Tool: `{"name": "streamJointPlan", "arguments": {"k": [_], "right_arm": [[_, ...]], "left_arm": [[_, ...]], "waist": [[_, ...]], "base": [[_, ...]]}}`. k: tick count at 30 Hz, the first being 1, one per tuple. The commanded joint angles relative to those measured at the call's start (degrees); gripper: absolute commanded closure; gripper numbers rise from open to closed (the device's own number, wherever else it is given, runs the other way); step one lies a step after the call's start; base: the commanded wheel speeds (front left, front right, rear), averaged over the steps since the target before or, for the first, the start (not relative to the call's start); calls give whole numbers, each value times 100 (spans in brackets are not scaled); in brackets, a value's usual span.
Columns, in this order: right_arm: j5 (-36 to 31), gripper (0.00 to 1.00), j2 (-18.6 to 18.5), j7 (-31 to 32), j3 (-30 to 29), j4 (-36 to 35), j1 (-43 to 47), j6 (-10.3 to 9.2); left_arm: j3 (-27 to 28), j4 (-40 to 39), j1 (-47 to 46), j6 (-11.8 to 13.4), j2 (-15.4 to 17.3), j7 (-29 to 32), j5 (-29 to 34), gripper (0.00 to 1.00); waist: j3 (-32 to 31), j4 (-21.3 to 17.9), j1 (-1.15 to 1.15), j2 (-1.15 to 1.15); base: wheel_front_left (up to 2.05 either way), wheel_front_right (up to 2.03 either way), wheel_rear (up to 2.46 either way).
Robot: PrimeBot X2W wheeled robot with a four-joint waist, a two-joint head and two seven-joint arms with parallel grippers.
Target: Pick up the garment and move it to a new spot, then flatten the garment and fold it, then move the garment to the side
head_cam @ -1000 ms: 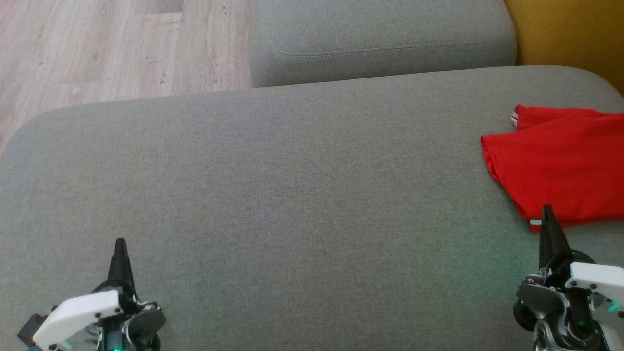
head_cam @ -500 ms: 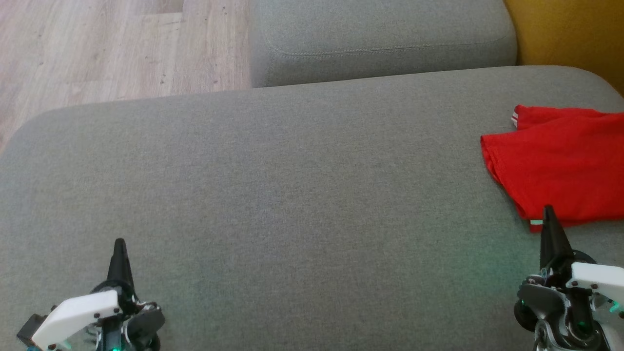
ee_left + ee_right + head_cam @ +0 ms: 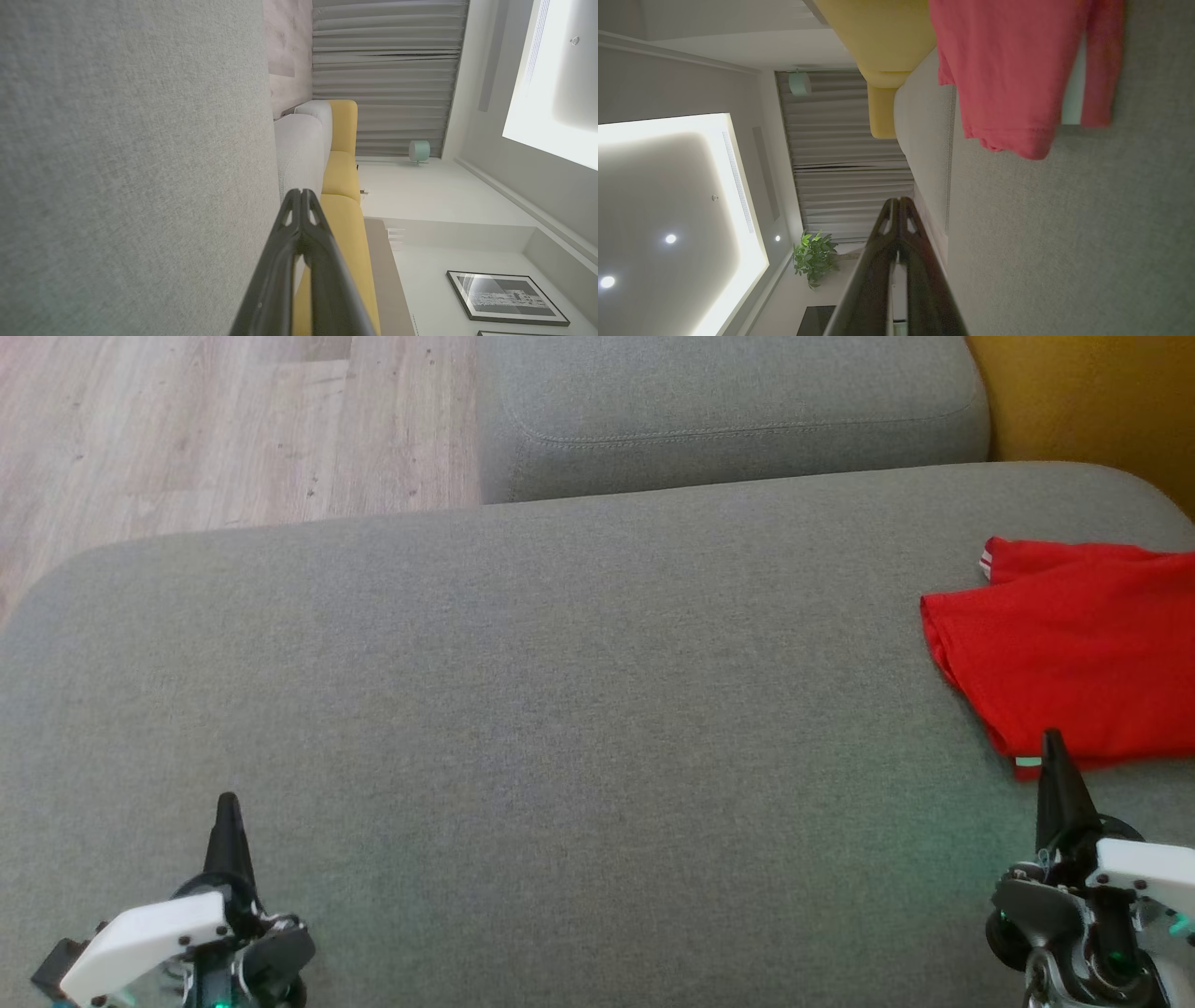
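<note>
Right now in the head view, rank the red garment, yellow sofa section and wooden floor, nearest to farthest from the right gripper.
1. Red garment: just ahead of the right gripper, on the grey seat's right side.
2. Yellow sofa section: far right corner.
3. Wooden floor: far left, beyond the seat.

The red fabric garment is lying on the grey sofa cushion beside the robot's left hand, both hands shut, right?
No. The head view shows the red fabric garment beside the right hand, not the left hand; it lies on the grey sofa cushion, both hands shut.
</note>
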Motion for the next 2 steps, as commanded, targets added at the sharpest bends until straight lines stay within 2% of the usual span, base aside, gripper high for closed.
{"name": "streamJointPlan", "arguments": {"k": [1,2], "right_arm": [[-20,100,-63,53,104,-181,-289,40],[-20,100,-63,53,104,-181,-289,40]], "left_arm": [[204,-158,-285,-41,42,34,46,100],[204,-158,-285,-41,42,34,46,100]], "waist": [[0,0,0,0],[0,0,0,0]], "base": [[0,0,0],[0,0,0]]}}
